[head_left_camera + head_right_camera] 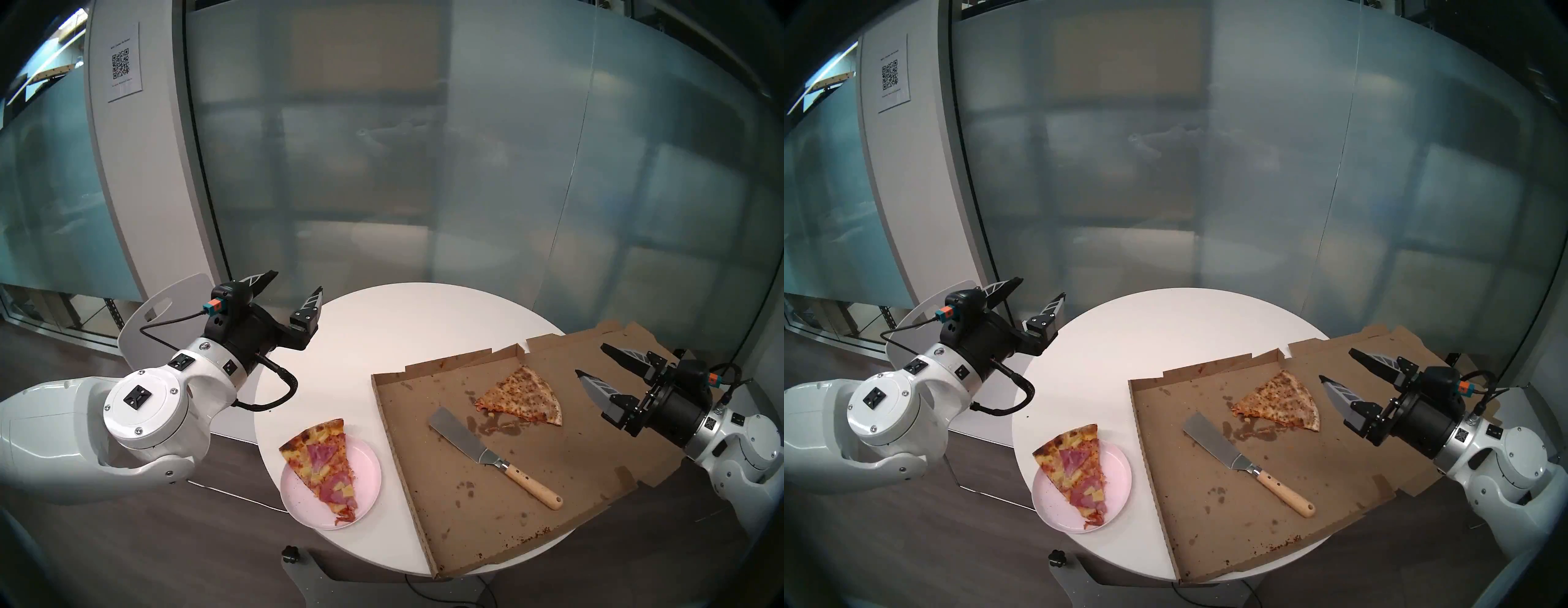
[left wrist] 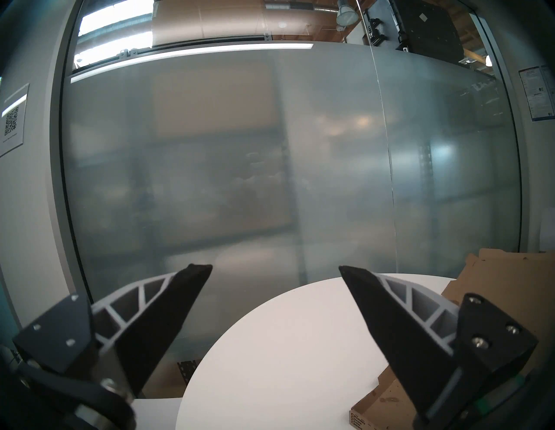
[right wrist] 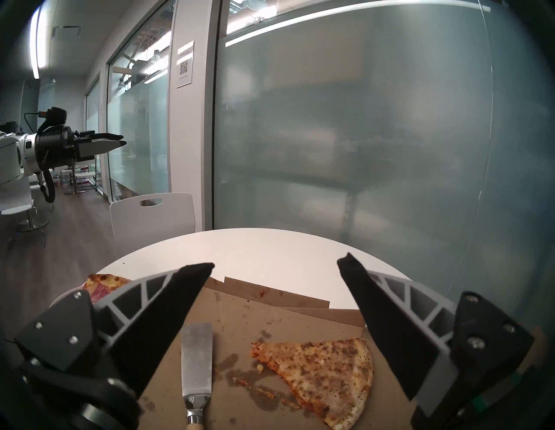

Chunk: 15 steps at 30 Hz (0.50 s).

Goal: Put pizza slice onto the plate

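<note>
Round white tabletop [image 1: 382, 322]. Open pizza box [image 1: 466, 501] holds speckled slice [image 1: 524, 397] and spatula [image 1: 492, 454]. Pizza slice [image 1: 324, 465] lies on plate [image 1: 365, 467], crust overhanging rim. Left tool [image 1: 292, 286] and right tool [image 1: 592, 361]: both spread wide, empty.

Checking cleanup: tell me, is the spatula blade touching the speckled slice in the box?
Apart. The right wrist view shows bare stained cardboard between the spatula blade and the speckled slice.
</note>
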Motion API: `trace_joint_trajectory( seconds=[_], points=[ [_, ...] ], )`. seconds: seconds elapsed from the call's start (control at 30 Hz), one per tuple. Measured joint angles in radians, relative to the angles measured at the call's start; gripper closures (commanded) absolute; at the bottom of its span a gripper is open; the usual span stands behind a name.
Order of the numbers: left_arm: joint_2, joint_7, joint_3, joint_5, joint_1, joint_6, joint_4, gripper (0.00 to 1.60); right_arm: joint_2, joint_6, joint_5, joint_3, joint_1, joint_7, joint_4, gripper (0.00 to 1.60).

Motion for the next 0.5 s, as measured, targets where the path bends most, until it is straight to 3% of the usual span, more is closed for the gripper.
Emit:
trace_joint_trajectory(
  seconds=[0.5],
  points=[
    [0.0, 0.001, 0.001, 0.0, 0.0, -0.001, 0.0, 0.0, -0.009, 0.0, -0.001, 0.0, 0.007, 0.001, -0.001, 0.0]
  ],
)
